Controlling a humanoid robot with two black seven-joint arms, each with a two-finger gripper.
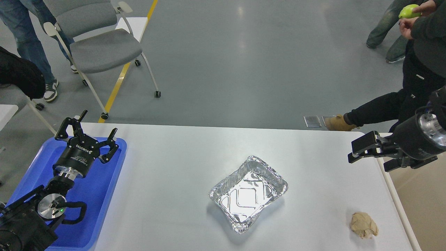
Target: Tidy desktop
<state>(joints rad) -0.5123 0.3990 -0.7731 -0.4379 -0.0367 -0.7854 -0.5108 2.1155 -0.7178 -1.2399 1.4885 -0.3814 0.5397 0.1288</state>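
Note:
The white desktop (167, 195) fills the lower view. An empty crinkled foil tray (248, 193) lies near its middle. A crumpled brown paper ball (363, 225) lies near the front right corner. My left gripper (90, 130) is open and empty, held over the far end of the blue tray (101, 195) at the desktop's left edge. My right gripper (377, 158) hangs over the desktop's right edge with its fingers apart and nothing between them, well behind the paper ball.
A beige bin (423, 205) with a white rim stands just past the right edge. A person (414, 87) holding a green fruit stands at the far right behind the table. Grey chairs (101, 45) and another person's legs are at the back left.

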